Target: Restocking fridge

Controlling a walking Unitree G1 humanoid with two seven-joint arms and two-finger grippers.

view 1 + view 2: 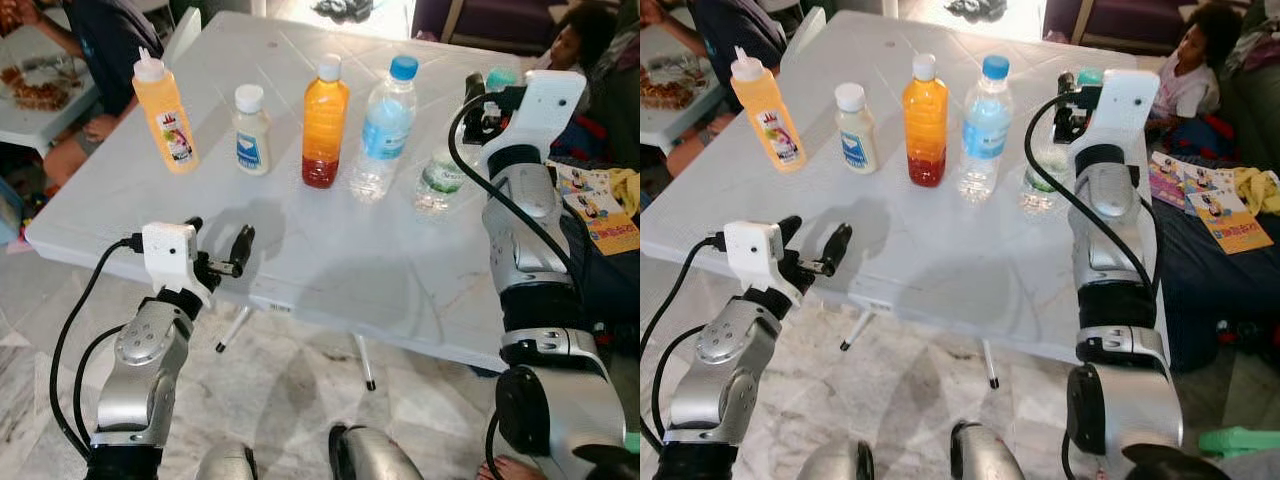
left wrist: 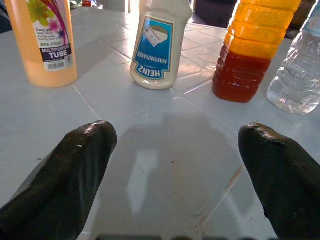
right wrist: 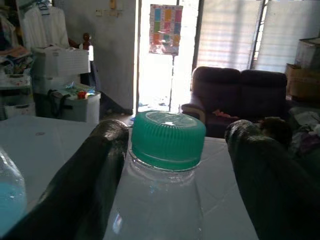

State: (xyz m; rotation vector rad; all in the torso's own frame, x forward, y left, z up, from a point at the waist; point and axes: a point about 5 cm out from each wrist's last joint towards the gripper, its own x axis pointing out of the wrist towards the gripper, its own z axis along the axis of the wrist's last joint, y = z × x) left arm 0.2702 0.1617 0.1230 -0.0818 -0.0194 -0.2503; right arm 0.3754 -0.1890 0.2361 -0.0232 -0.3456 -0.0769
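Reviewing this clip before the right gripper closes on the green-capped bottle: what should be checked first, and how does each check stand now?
1. Right gripper straddles the green-capped bottle: ok, one finger on each side of the green cap.
2. Fingers open wide enough: ok, a gap shows on one side; the other finger is close to the cap, contact cannot tell.
3. Bottle upright on the white table: ok.
4. Clearance from the blue-capped water bottle: cannot tell, it stands close beside.
5. Left gripper out of the way: ok, open, low at the table's near edge.
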